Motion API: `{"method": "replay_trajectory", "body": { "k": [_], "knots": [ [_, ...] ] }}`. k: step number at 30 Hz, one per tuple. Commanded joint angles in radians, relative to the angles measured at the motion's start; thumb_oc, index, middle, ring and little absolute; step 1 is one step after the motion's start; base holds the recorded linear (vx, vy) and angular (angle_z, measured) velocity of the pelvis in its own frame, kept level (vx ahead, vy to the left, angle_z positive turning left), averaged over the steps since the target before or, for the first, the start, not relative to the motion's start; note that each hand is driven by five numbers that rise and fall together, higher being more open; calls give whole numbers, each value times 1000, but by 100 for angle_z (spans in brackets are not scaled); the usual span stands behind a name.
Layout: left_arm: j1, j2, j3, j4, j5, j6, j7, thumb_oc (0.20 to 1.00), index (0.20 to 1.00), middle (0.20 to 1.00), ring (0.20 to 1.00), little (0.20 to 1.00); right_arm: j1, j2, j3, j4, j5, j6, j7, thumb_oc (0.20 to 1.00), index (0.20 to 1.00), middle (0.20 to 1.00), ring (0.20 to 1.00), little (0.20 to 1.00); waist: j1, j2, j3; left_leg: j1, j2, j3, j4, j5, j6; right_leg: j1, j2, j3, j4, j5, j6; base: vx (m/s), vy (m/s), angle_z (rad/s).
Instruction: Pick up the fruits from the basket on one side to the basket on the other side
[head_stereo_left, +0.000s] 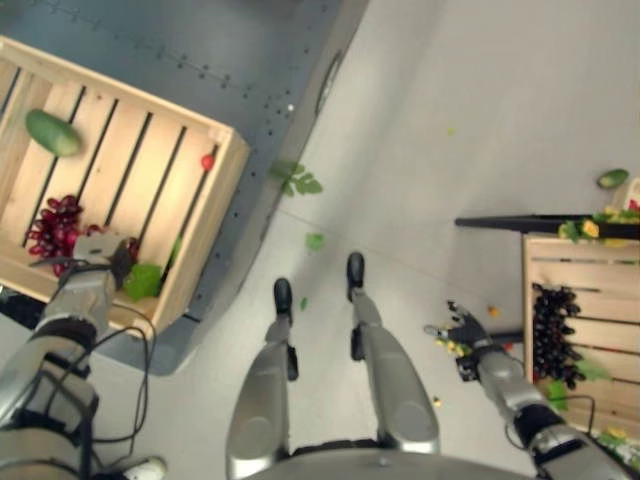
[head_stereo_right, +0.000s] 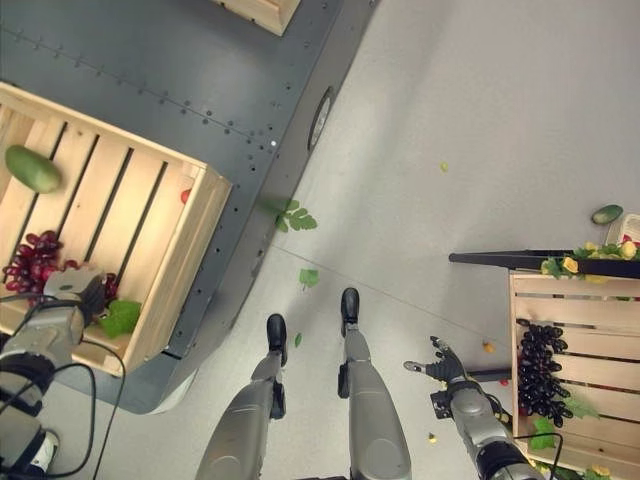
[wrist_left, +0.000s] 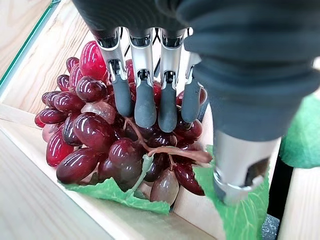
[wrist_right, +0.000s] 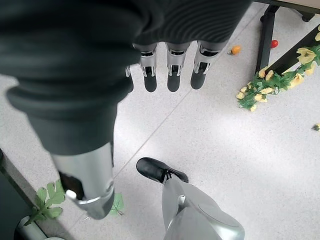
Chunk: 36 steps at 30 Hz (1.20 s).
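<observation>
The red grapes (wrist_left: 115, 135) were found lying in a near corner of the left crate (head_stereo_left: 215, 215), on a green leaf (wrist_left: 117, 192), against the crate's wooden wall. The left hand (wrist_left: 150, 95) was held directly over the bunch, its fingers (wrist_left: 145, 102) straight and resting on the top berries; nothing was gripped, and the thumb stood clear to one side. The right hand (wrist_right: 167, 75) was seen hanging over the floor beside the right crate (head_stereo_right: 575, 330), fingers relaxed and empty; dark grapes (head_stereo_right: 535, 370) were already lying in that crate. A green fruit (head_stereo_left: 52, 132) was seen at the far end of the left crate. The bunch was judged to be moderately light but loose and lumpy, its glossy berries likely to slip and shift under the fingertips. A hold was judged best taken by curling round the mass of the cluster near the brown stem (wrist_left: 170, 151), since single berries would probably roll away or pull off.
</observation>
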Motion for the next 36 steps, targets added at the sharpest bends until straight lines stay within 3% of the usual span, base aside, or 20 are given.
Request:
{"method": "replay_trajectory", "body": {
  "k": [1, 13, 22, 36],
  "knots": [
    [10, 50, 4, 37, 0, 6, 7, 1000, 1000, 1000, 1000, 1000, 42, -58, -1, -18, 12, -16, 1, 1000, 1000, 1000, 1000, 1000, 10, 32, -3, -91, -15, -36, 5, 40, 15, -1, 5, 30, 84, -110, 103, 0, 0, 0],
    [59, 91, 57, -48, -26, 0, 22, 1000, 1000, 1000, 1000, 1000, 60, -60, -21, -27, 15, -20, -10, 1000, 1000, 1000, 1000, 1000, 16, 44, -3, -100, -17, -39, 4, 43, 14, -8, 6, 27, 81, -111, 101, 0, 0, 0],
    [77, 108, 81, -9, -52, -5, 32, 1000, 1000, 1000, 1000, 1000, 64, -61, -20, -27, 19, -24, -11, 1000, 1000, 1000, 1000, 1000, 15, 51, -3, -93, -17, -39, 0, 43, 12, -3, 6, 29, 80, -112, 102, 0, 0, 0],
    [116, 160, 174, -180, -157, -31, 39, 1000, 1000, 1000, 1000, 1000, 79, -58, -50, -21, 28, -25, -10, 1000, 1000, 1000, 1000, 1000, 23, 58, -3, -92, -17, -48, -3, 44, 13, -1, 8, 23, 79, -117, 101, 0, 0, 0]
  ]
}}
